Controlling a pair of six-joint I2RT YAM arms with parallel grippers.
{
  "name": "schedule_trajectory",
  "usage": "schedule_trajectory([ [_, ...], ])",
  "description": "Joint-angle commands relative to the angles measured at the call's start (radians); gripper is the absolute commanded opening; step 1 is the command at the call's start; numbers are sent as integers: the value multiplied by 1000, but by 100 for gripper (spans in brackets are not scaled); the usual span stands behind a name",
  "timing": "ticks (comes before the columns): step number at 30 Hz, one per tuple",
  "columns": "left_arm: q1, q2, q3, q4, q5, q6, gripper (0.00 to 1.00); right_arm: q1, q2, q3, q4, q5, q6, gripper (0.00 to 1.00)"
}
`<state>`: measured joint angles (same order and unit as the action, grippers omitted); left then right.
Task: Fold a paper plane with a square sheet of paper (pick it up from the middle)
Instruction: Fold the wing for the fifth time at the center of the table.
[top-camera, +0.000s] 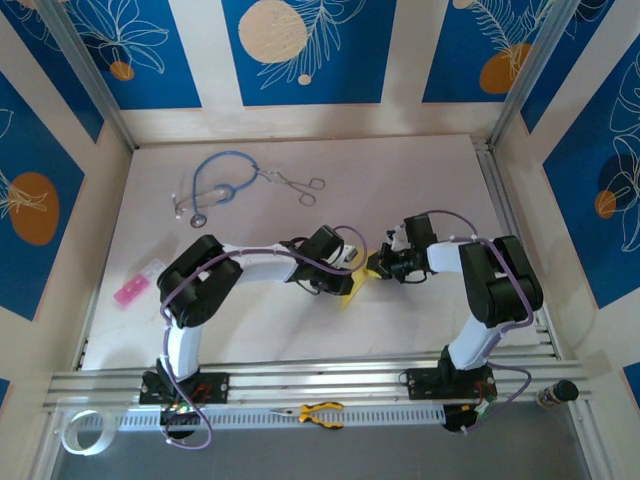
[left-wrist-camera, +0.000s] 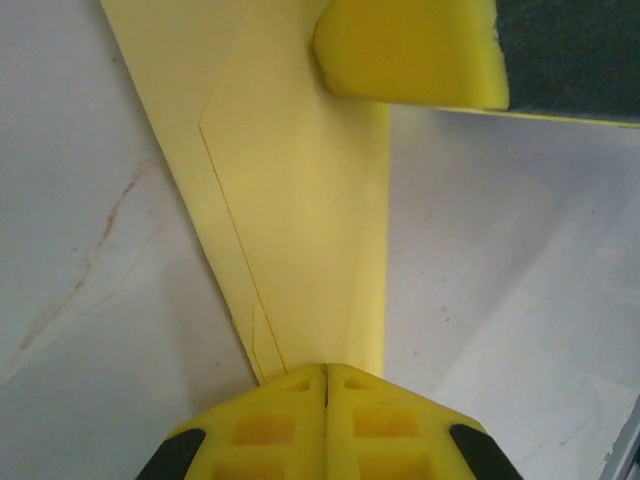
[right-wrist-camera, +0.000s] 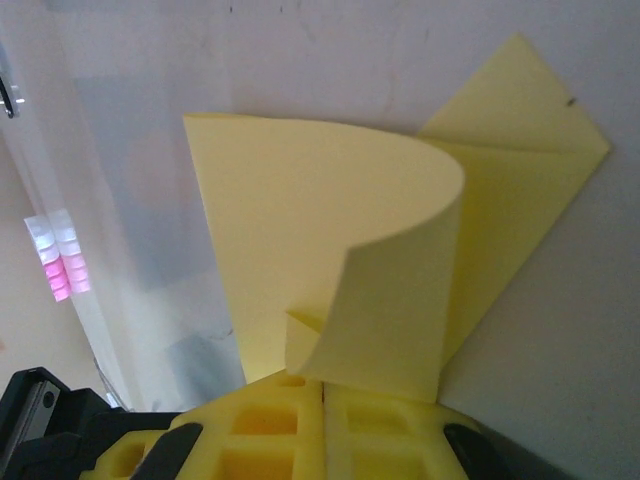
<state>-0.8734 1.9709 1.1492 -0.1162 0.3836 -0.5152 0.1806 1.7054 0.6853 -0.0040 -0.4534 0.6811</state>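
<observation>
Far on the left, nearer the arms than the blue stethoscope (top-camera: 215, 185), a small pink thing (top-camera: 135, 288) lies on the worktop (top-camera: 250, 330). Just right of the stethoscope are silver scissors-like clamps (top-camera: 297, 185). Further right of the stethoscope, and closer to the arms, the two pincers meet over the yellow paper (top-camera: 352, 288). The left pincer (top-camera: 342, 264) is shut tight, and it holds the thin end of the paper. Seen from the left wrist, the yellow paper (left-wrist-camera: 300, 200) is a long, thin triangle. Its long line runs from the left pincer (left-wrist-camera: 326, 385) up to a yellow finger (left-wrist-camera: 410, 50) of the other pincer. It is narrow at the left pincer and gets wider as it goes away. A thin fold line runs along its left side. From above, a small yellow point sticks out toward the arms' bases. The right pincer (top-camera: 381, 264) is on the right of the paper, and it is shut on the paper too. Seen from the right wrist, the yellow paper (right-wrist-camera: 320, 240) is soft yellow with a small dark mark. One flap curls up and over in a round bend above the right pincer (right-wrist-camera: 322, 395). A flat corner behind the flap points up and to the right.
</observation>
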Motion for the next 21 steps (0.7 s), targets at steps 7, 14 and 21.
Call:
schedule_trajectory([
  [7, -21, 49, -33, -158, -25, 24, 0, -62, 33, 71, -21, 105, 11, 2],
  [14, -22, 53, -33, -154, -20, 25, 0, -64, 70, 121, -33, 155, 95, 2],
  [21, -23, 52, -40, -151, -22, 22, 0, -69, 69, 107, 31, 194, 174, 1],
])
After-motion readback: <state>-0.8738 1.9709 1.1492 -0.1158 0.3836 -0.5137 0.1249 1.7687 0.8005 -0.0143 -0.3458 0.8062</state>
